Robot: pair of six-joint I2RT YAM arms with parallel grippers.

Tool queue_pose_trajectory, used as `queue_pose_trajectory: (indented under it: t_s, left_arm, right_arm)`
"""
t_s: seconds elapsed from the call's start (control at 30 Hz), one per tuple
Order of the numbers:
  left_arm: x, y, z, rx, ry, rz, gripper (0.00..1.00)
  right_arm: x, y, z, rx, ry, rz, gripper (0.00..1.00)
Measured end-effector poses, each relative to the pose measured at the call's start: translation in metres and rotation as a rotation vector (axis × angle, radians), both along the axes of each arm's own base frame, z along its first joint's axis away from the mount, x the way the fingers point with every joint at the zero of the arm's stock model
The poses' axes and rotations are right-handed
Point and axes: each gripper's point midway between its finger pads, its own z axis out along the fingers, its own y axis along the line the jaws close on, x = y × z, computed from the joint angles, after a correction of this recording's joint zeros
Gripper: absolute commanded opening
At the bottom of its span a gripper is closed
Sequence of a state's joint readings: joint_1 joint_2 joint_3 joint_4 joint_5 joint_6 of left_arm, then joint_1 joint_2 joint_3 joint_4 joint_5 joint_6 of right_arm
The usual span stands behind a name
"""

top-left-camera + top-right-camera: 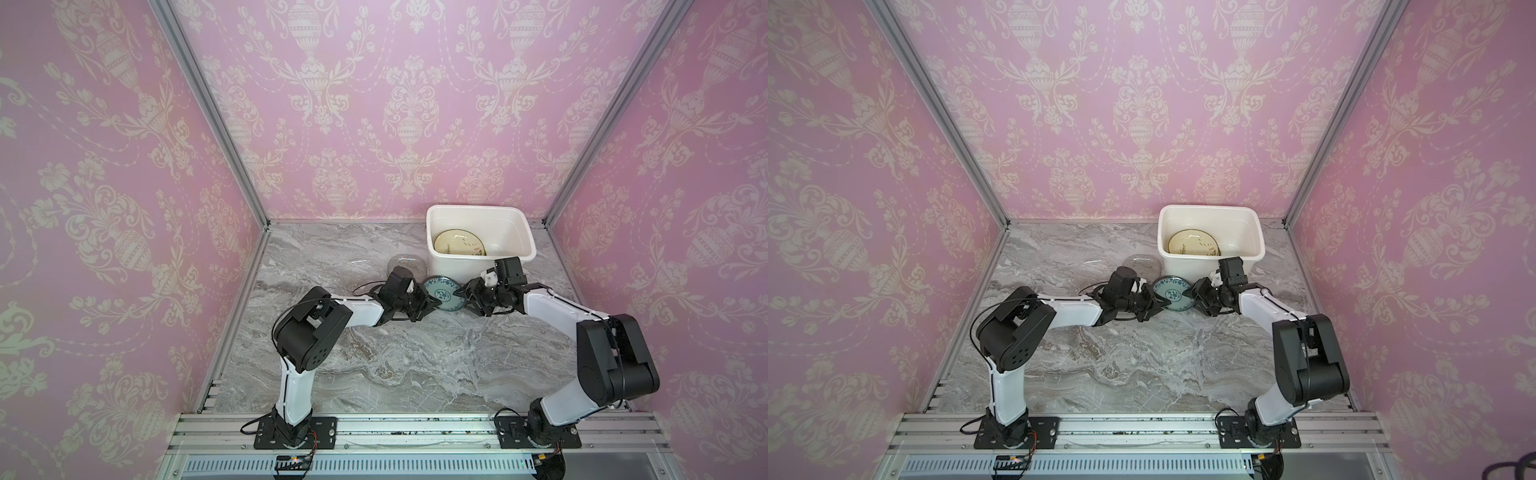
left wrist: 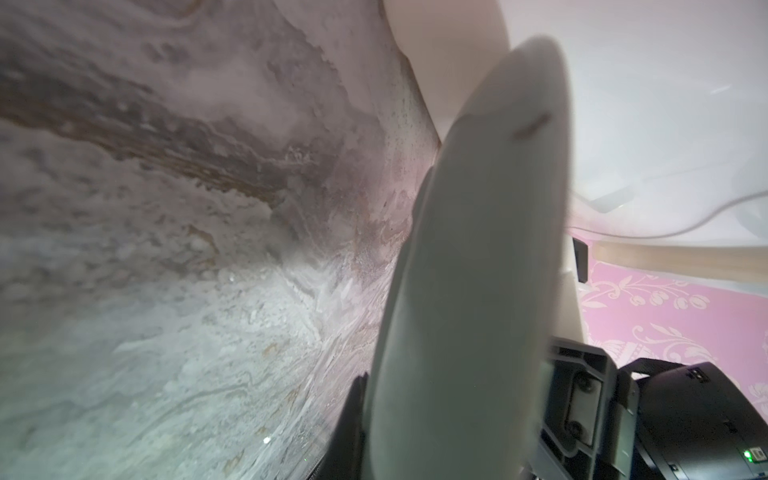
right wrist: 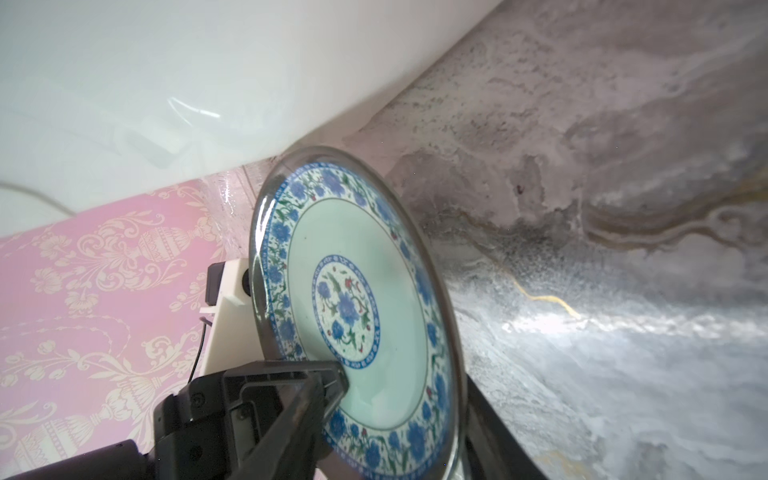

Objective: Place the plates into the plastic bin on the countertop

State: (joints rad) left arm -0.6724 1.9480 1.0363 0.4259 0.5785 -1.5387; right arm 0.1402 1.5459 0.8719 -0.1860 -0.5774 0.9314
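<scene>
Teal plate (image 1: 442,296) sits tilted on edge between my tools, just in front of the plastic bin (image 1: 457,270). Left tool (image 1: 432,302) is pinched onto its rim. Right tool (image 1: 464,295) straddles the opposite rim, grip unclear. I should confirm one firm hold, then lift clear of the bin wall.

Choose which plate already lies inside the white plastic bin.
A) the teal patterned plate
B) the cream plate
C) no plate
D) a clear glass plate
B: in both top views the cream plate lies in the plastic bin, while the teal patterned plate is outside it and the clear glass plates sit on the countertop.
</scene>
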Motion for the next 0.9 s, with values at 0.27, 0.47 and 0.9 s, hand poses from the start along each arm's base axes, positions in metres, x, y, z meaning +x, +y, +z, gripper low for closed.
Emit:
queue_pose_trajectory:
  t_s: [0.27, 0.47, 0.9]
  left_arm:
    - [-0.043, 0.027, 0.030, 0.074, -0.058, -0.079, 0.00]
    - [-0.069, 0.049, 0.069, 0.186, -0.195, -0.207, 0.00]
    - [-0.099, 0.083, 0.178, 0.051, -0.399, -0.328, 0.00]
  right_arm:
    - [-0.014, -0.008, 0.051, -0.070, -0.114, 0.063, 0.57]
    - [-0.030, -0.006, 0.100, -0.087, -0.240, 0.153, 0.63]
    - [-0.087, 0.005, 0.201, -0.073, -0.538, 0.357, 0.85]
